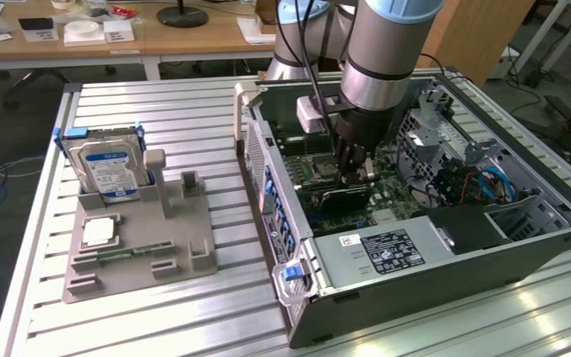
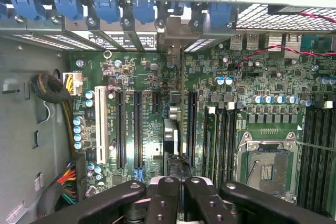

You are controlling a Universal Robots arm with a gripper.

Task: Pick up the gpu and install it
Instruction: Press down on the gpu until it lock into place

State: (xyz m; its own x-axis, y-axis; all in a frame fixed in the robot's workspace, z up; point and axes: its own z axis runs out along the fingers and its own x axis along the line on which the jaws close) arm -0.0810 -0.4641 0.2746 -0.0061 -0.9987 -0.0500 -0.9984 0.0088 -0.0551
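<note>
In the exterior view the arm comes down from the top of the frame into the open computer case (image 1: 523,253) sitting right of centre on the slatted metal bench (image 1: 166,104), and the tool (image 1: 353,178) is down by the motherboard (image 1: 311,160), pinched shut on the top edge of the gpu (image 1: 340,199). The card stands on edge just under the fingers, pretty much mid-frame, low over the board next to the silver power supply (image 1: 380,253) with its black label. Over at the left of the frame there's a grey parts tray (image 1: 181,253) with a hard drive (image 1: 107,167) standing upright in it and a CPU (image 1: 100,232) lying flat below that. In the wrist view, the two black fingers (image 2: 165,203) sit closed together at the bottom centre, clamped on the thin edge of the gpu (image 2: 176,150), which runs up the middle of the frame toward the rear bracket openings. The long black expansion slots (image 2: 137,129) are to the left of it, and the empty CPU socket (image 2: 268,169) is lower right.
</note>
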